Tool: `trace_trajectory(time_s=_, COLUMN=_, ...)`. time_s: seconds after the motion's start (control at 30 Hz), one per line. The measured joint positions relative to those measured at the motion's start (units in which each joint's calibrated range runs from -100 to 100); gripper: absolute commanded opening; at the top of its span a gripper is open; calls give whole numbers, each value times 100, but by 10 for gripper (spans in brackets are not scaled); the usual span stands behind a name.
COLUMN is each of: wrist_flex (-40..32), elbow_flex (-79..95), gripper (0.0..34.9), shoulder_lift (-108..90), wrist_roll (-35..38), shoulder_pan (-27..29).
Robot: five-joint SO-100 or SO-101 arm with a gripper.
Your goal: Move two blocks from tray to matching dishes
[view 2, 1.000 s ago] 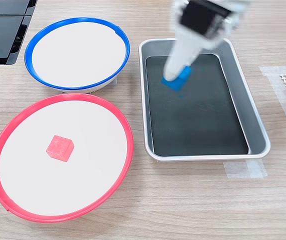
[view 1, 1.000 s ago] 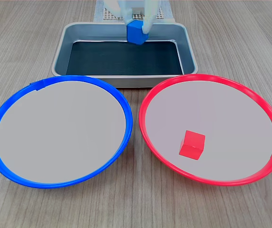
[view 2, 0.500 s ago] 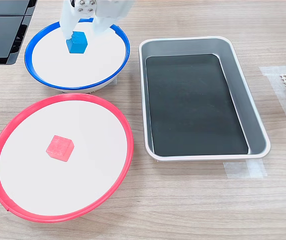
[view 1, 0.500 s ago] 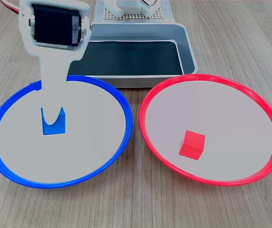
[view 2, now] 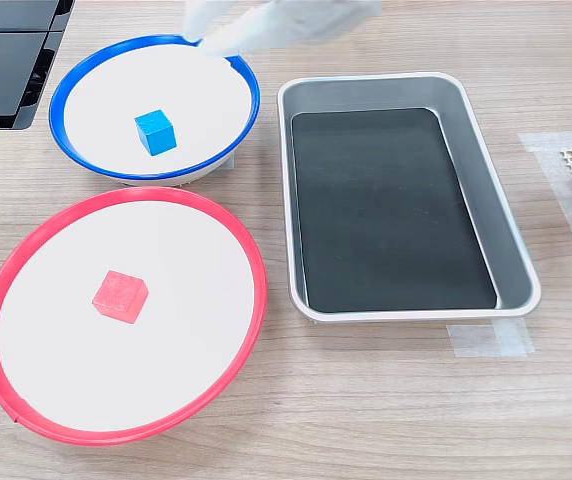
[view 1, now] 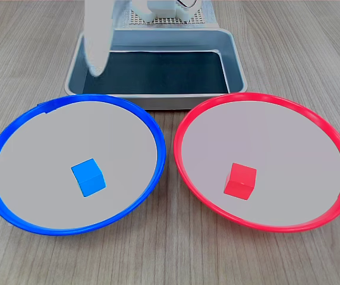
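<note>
Blue block (view 1: 88, 177) in blue dish (view 1: 15, 127), red block (view 2: 120, 295) in red dish (view 2: 256, 300); tray (view 2: 511, 245) bare. Hand (view 1: 96, 56) blurred, grip state unclear. Task looks done; next: park arm.

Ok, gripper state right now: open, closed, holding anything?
Gripper: holding nothing, blurred in both exterior views, so open or closed cannot be told. The blue block lies free in the blue-rimmed dish.

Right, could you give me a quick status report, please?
Tool blurred, holding nothing. Blue block on blue plate, red block on red plate. Tray empty.
</note>
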Motion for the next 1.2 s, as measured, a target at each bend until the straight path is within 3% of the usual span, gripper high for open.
trace_trajectory(time_s=0.13, wrist_flex=-90, elbow_flex=2015, gripper=1, shoulder_lift=-2353, wrist_roll=-757, shoulder_pan=-434)
trace_trajectory(time_s=0.27, wrist_flex=155, elbow_flex=3666, gripper=1, shoulder_lift=-4484, wrist_roll=-947, shoulder_pan=-708)
trace_trajectory(time_s=0.5, wrist_flex=1427, elbow_flex=5000, gripper=1, shoulder_lift=-6837, wrist_roll=-952, shoulder_pan=-664)
trace_trajectory(time_s=0.53, wrist_flex=1876, elbow_flex=5009, gripper=1, shoulder_lift=-7204, wrist_roll=-952, shoulder_pan=-584)
trace_trajectory(time_s=0.8, wrist_flex=3010, elbow_flex=5009, gripper=2, shoulder_lift=-7673, wrist_roll=-952, shoulder_pan=-593)
trace_trajectory(time_s=0.9, wrist_flex=3067, elbow_flex=5009, gripper=22, shoulder_lift=-7613, wrist_roll=-952, shoulder_pan=-593)
trace_trajectory(time_s=0.93, wrist_flex=3075, elbow_flex=5009, gripper=4, shoulder_lift=-7630, wrist_roll=-952, shoulder_pan=-593)
trace_trajectory(time_s=1.2, wrist_flex=3091, elbow_flex=5018, gripper=4, shoulder_lift=-7639, wrist_roll=-952, shoulder_pan=-593)
